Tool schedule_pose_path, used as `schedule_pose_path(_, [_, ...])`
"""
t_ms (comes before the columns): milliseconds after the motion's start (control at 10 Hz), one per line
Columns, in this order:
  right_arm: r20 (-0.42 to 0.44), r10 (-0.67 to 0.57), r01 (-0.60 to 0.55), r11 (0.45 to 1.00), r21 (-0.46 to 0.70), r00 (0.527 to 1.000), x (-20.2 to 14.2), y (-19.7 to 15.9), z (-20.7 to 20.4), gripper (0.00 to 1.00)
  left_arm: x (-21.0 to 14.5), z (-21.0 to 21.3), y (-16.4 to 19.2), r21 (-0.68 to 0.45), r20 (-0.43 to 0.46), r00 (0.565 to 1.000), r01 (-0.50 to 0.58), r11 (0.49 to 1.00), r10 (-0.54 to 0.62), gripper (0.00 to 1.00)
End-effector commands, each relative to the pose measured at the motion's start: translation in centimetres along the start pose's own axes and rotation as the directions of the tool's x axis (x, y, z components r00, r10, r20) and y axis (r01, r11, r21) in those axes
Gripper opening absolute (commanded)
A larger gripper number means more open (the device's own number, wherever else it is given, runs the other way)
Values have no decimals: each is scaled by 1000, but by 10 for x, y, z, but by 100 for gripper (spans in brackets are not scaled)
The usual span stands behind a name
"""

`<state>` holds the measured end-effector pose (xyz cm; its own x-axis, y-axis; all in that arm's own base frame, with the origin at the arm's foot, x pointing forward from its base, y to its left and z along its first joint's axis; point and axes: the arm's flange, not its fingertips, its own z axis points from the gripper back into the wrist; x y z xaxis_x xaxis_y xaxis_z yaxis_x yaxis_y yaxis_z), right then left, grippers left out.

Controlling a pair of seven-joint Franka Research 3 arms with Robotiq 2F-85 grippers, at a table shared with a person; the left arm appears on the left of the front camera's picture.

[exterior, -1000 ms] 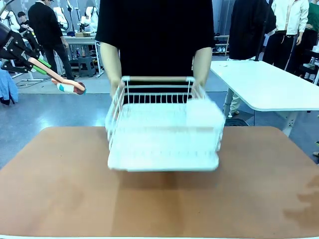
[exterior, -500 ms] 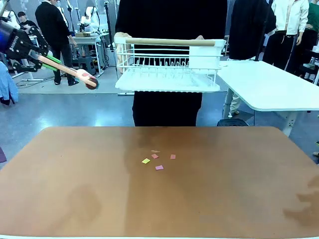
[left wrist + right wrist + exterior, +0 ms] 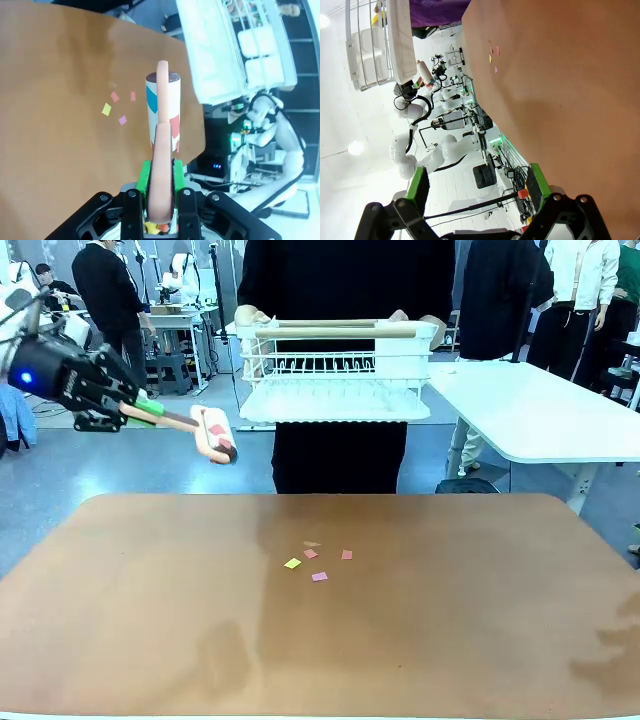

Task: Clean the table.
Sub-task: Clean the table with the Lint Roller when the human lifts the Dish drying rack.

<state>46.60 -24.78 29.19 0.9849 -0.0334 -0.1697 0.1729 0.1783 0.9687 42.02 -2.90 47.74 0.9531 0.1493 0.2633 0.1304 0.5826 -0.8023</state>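
Note:
The reddish-brown table (image 3: 460,640) carries a few small paper scraps (image 3: 316,560), pink and yellow, near its middle. My left gripper (image 3: 150,412) hovers beyond the table's far left corner, shut on the pale pink handle of a lint roller (image 3: 214,434). In the left wrist view the left gripper (image 3: 161,175) clamps that handle, and the roller (image 3: 162,107) points out over the table (image 3: 55,100) toward the scraps (image 3: 118,104). My right gripper (image 3: 477,182) stands open beside the table (image 3: 570,100), with the scraps (image 3: 493,57) far off.
A person at the far side holds a white wire dish rack (image 3: 335,370) up at chest height, above the table's far edge. A white table (image 3: 540,410) stands at the right rear. Other people stand in the background.
The person lifted the dish rack off the table, uncovering the scraps. My left gripper carried the lint roller rightward and lower, toward the table.

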Motion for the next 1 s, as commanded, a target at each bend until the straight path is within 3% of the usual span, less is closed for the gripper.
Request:
schedule_pose_path(0, [0,3,-3,1000,-6,1000,0,2,-1,100,-3,-17,9,95,44,997,56,994,-60,22])
schedule_pose_path(200, [0,3,-3,1000,-6,1000,0,2,-1,100,0,-17,14,107,13,999,-54,993,53,22])
schedule_pose_path(300, [0,3,-3,1000,-6,1000,0,2,-1,100,-4,-18,8,60,2,1000,28,998,-28,22])
schedule_pose_path(900, [0,3,-3,1000,-6,1000,0,2,-1,100,-4,-18,8,60,2,1000,28,998,-28,22])
